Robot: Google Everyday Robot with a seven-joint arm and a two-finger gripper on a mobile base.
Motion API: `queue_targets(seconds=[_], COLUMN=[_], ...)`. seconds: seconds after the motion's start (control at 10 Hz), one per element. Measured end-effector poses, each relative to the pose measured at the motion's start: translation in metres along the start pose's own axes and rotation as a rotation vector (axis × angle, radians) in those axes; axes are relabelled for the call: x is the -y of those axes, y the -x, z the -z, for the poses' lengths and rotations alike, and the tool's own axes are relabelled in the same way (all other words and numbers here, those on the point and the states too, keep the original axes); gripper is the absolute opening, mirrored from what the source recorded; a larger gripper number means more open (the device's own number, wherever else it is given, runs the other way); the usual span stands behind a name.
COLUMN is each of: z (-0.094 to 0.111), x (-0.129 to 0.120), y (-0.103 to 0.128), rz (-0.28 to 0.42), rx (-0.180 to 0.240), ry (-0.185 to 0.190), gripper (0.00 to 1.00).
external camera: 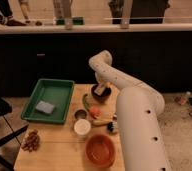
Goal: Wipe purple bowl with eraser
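Nearest on the desk (pixel 54 145) sits the orange bowl (pixel 100 149), then the white cup (pixel 82 127). Farther back, the claw (pixel 101 90) is down in the purple bowl (pixel 100 95) (grip can't be told; eraser unseen). The bowl looks light, rigid and probably slippery: press gently.

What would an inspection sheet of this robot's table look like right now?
Surface: wooden table, crowded in the middle.
Job's things: purple bowl at the far edge; eraser not made out.
Clutter: green tray holding a grey-blue pad; white cup; orange bowl; bunch of red grapes; small food items beside the cup.
Grippers: hand down at the purple bowl.
Cables: nothing seen.
Surroundings: dark counter wall behind, chair at left.
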Motion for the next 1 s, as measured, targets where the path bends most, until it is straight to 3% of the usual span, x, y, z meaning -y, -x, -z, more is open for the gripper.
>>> queue_targets(seconds=[0.2,0.5,1.0], z=[0.011,0.026,0.02], x=[0.004,-0.007,-0.031], y=[0.009,0.019,0.015], rz=[0.019,0.031,-0.003], rx=[0.007,0.014,0.049], ry=[-0.02,-0.019,0.038], gripper=[0.0,0.0,0.0])
